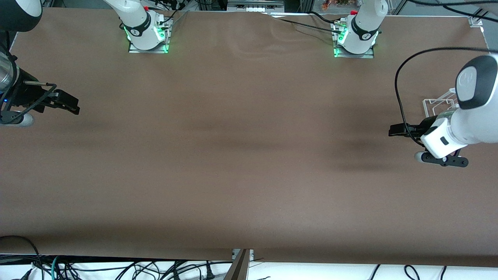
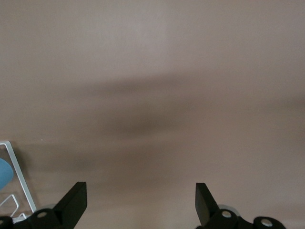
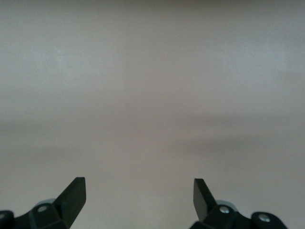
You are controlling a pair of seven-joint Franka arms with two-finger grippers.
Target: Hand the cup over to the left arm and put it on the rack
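Item, cup [image 2: 4,172]: you see only a light-blue sliver at the edge of the left wrist view. It sits just inside the white frame of the rack [image 2: 17,172], and whether it stands upright or lies over cannot be told. In the front view the left arm's body covers that spot, so you get no second look at it. Item, rack [image 1: 435,103]: at the left arm's end of the table, partly under the left arm. Item, left gripper [image 1: 393,130]: it hangs high over the table just beside the rack, fingers spread wide and empty, aimed toward the bare middle of the table [image 1: 241,163] and away from the cup. Item, right gripper [image 1: 74,107]: over the right arm's end of the table, fingers also spread with nothing between them, well apart from both cup and rack. Note for you: the left gripper is much the nearer of the two. Any pickup by the right arm would likely need a reach across nearly the whole table.
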